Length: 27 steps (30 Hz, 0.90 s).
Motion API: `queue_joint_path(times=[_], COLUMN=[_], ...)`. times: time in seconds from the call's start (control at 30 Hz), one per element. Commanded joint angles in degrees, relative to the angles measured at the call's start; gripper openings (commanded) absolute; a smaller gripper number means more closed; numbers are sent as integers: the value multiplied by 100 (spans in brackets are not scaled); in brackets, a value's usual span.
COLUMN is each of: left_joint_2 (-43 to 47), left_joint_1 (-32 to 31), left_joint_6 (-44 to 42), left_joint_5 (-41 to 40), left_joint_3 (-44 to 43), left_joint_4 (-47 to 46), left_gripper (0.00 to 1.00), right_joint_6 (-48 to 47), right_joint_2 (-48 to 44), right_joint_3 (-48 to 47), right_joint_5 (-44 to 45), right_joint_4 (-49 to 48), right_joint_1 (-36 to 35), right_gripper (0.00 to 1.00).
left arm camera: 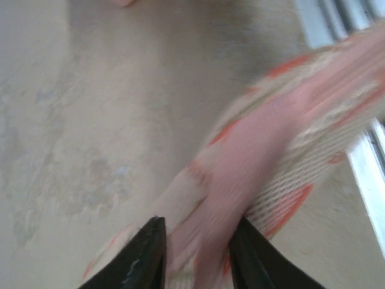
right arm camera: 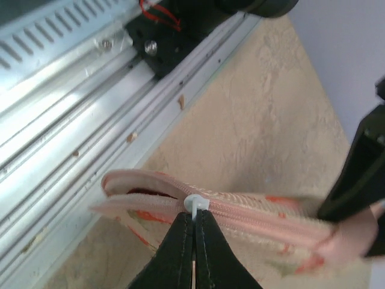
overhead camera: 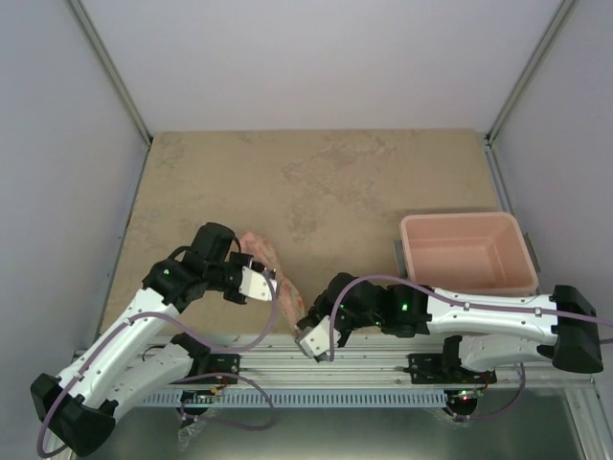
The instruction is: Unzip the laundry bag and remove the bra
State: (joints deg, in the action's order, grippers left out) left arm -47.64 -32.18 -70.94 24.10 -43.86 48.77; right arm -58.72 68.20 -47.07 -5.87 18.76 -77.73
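The laundry bag (overhead camera: 271,272), cream with orange-pink print and a pink zip rim, stands on edge near the table's front edge between the two arms. My left gripper (left arm camera: 195,247) is partly open around the bag's far end (left arm camera: 264,156), fabric filling the gap between the fingers. My right gripper (right arm camera: 194,220) is shut on the white zip pull (right arm camera: 196,204) on the pink zip (right arm camera: 258,220). Left of the pull the zip gapes a little, and a dark red strip of the bra (right arm camera: 144,192) shows inside. In the top view the right gripper (overhead camera: 311,337) sits at the bag's near end.
A pink rectangular plastic tub (overhead camera: 466,252) stands at the right of the table. The metal rail (right arm camera: 78,114) along the table's front edge runs right beside the bag's open end. Enclosure walls stand on both sides.
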Motion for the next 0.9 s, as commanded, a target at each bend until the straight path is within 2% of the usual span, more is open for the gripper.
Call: queue_joint_path(times=[0.0,0.03,0.1,0.27,0.37,0.47,0.57,0.63,0.73,0.87], left_joint_2=[45,39,32,-72,-116,-80,-29,-29,-67,154], left_joint_1=[59,58,57,55,59,60,63,55,56,55], left_joint_6=[921,983,1030,2303,2979,3250,2450,2318,2427,2851], left_joint_5=[-626,-732,-892,-1280,-836,25,1022,1208,1096,788], left_joint_3=[-253,-276,-307,-300,-558,-849,-1148,-1218,-1142,-585], left_joint_4=[-1306,-1443,-1611,-2482,-2125,-1336,36,598,724,94], left_gripper=[43,55,71,87,88,85,83,83,83,86], right_joint_6=[484,571,698,1449,2476,3281,4007,4398,4721,4913], right_joint_2=[-45,-67,-64,70,341,492,561,638,815,1015], right_joint_3=[38,68,124,315,247,289,274,156,-88,-362], right_joint_5=[-1068,-1202,-1458,-1646,-1766,-1645,-1587,-1747,-1801,-1792], right_joint_4=[-414,-505,-654,-1421,-1850,-2359,-2627,-2617,-2522,-2334], right_joint_1=[69,113,187,503,938,1246,1472,1551,1563,1577], right_gripper=[0,0,0,0,0,0,0,1,0,1])
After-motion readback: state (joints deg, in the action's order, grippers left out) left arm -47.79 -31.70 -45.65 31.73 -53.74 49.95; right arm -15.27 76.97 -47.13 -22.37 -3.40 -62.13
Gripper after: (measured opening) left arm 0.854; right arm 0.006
